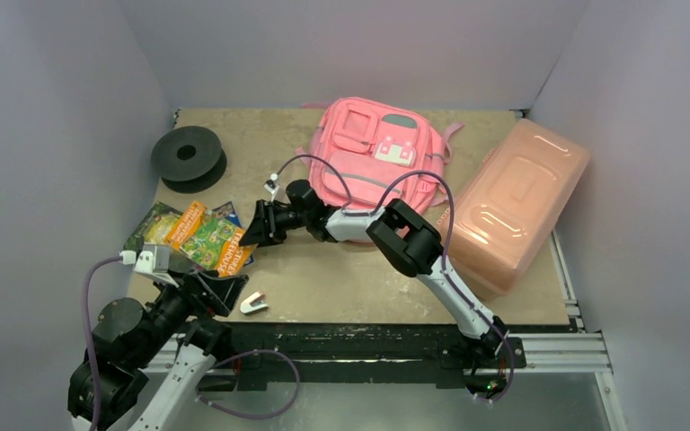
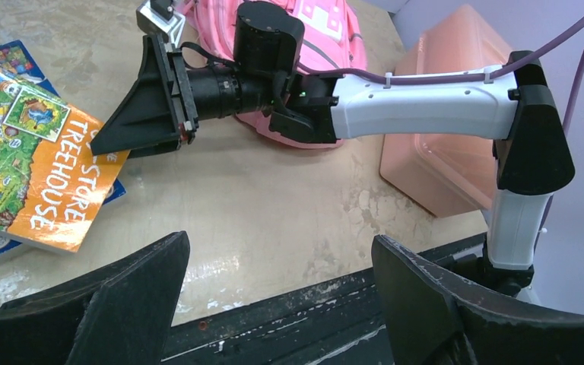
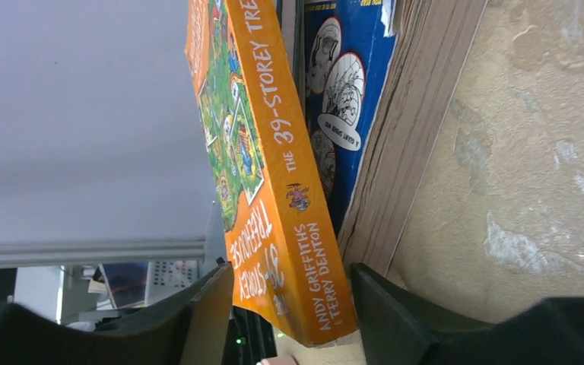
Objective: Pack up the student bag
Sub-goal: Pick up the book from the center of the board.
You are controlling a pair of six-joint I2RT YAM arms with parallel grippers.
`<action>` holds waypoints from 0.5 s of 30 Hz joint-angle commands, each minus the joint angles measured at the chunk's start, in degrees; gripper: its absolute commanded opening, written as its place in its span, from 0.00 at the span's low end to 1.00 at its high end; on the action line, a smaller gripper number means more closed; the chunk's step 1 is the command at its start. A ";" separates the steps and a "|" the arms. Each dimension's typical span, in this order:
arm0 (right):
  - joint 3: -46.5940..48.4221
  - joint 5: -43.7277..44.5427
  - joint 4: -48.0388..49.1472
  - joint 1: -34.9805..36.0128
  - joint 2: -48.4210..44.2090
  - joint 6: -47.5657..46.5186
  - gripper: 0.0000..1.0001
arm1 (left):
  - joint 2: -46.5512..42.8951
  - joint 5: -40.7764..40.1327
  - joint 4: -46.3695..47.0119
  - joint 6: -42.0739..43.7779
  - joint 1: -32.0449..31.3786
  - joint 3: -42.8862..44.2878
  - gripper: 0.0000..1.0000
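**Task item.** The student bag lies flat at the upper centre of the top view. It rests against the far edge of the tabletop, front pockets and white clasp patch facing up. Neither arm touches it.

**Right arm.** The arm reaches across the middle of the frame toward the left. The right end effector is at the far right corner of the orange book. In the right wrist view the fingers stand one on each side of that corner. One is against the cover side and the other against the underside, with the spine between them. Both sit at or very near the book's faces. Whether they are pressing on the book cannot be told.

**Left arm.** The arm is folded at the lower left of the top view. The left end effector is spread wide, with only bare tabletop and the table's front rail between its fingers.

**Other items.**
- The orange book is the top of a fanned stack at centre left, over a blue book and a green book.
- A black spool sits at the upper left.
- A salmon plastic box, lid on, lies at the right, just beside the bag.
- A small white object lies near the front edge of the tabletop.
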 commanded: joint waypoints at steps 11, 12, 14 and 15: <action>-11.46 -4.21 16.07 -1.09 -11.48 10.74 0.00 | 0.36 -0.15 -1.07 -5.54 0.24 -2.18 0.89; -13.80 -4.02 18.87 -1.27 -13.28 13.21 0.00 | 0.95 -1.00 -0.89 -7.18 0.24 -2.64 0.89; -17.16 -2.24 22.07 -1.50 -16.68 18.13 0.00 | 2.13 -2.59 -0.28 -12.66 0.24 -3.83 0.89; -18.53 -1.15 22.99 -1.57 -18.29 19.47 0.00 | 2.68 -2.73 0.61 -15.11 0.24 -4.87 0.89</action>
